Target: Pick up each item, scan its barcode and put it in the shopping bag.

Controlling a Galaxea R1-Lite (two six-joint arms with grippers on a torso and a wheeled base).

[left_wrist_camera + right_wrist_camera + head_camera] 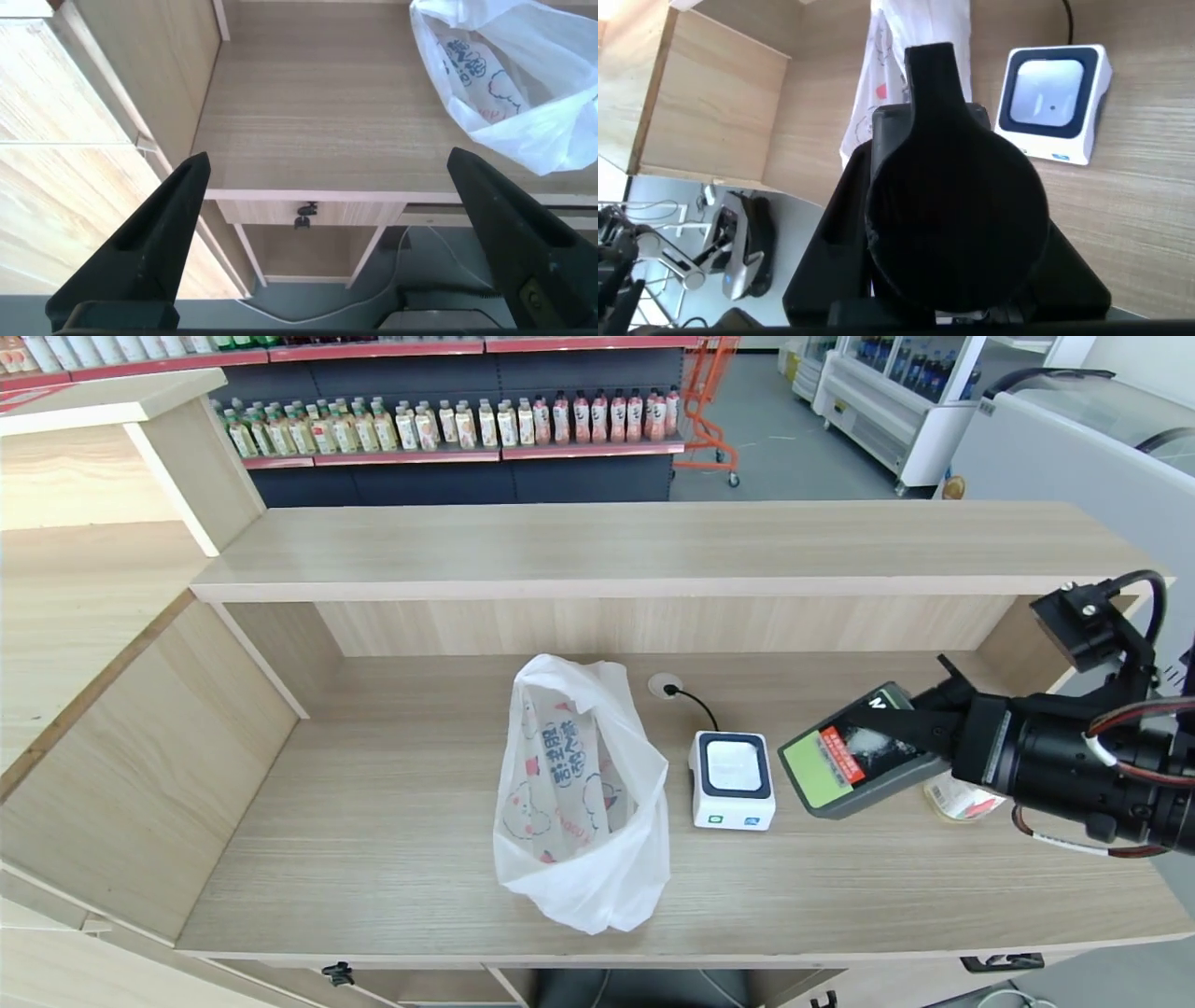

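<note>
My right gripper (913,730) is shut on a dark box (854,753) with a green and red label. It holds the box tilted above the counter, just right of the white barcode scanner (732,777). The white shopping bag (579,793) stands open left of the scanner. In the right wrist view the box (952,187) blocks the middle, with the scanner (1052,103) and the bag (892,65) beyond it. My left gripper (327,233) hangs open and holds nothing, off the counter's front edge, with the bag (509,79) farther away.
A pale packaged item (957,799) lies on the counter under my right arm. A raised wooden ledge (653,546) runs along the back and a side wall (140,756) closes the left. The scanner's cable (695,705) runs to a hole in the counter.
</note>
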